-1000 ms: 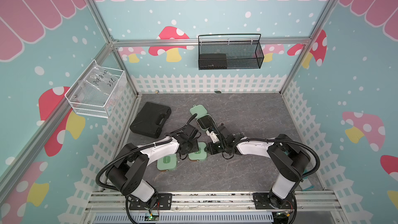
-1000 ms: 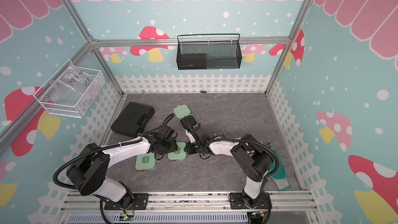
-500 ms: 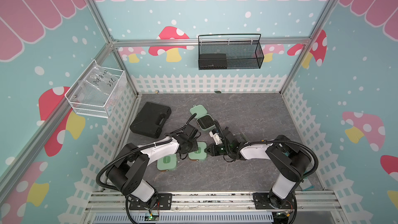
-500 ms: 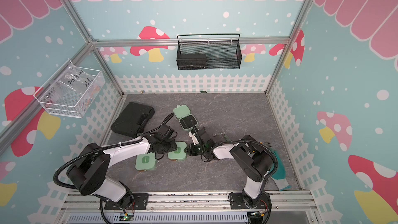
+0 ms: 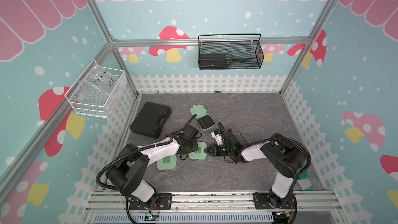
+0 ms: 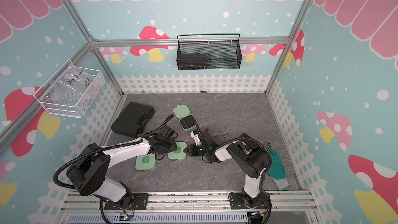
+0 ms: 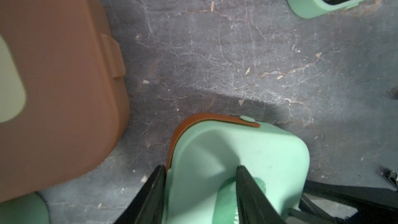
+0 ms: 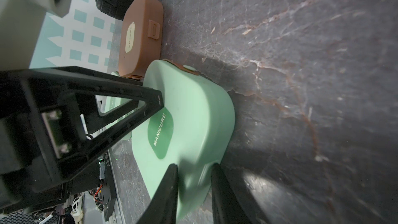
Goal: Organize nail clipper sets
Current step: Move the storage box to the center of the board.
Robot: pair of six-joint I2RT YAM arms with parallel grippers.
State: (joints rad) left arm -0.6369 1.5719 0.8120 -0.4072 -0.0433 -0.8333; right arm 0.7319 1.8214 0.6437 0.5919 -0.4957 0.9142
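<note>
Your right gripper (image 5: 207, 149) has turned a little and still points at the shut mint case (image 5: 197, 152), at its edge on the right arm's side. Its jaws stand a little apart with that edge between them; whether they pinch it, you cannot tell. From the other side your left gripper (image 7: 200, 169) stands over the same case, jaws about half apart: one finger (image 7: 155, 190) at the side, the other on the lid by the label. Grip or only touch, this is not clear. Just beside lies the brown case (image 8: 140, 35), shut. A second mint case (image 5: 167, 162) lies nearer the front, the black case (image 5: 150, 122) behind the left arm.
</note>
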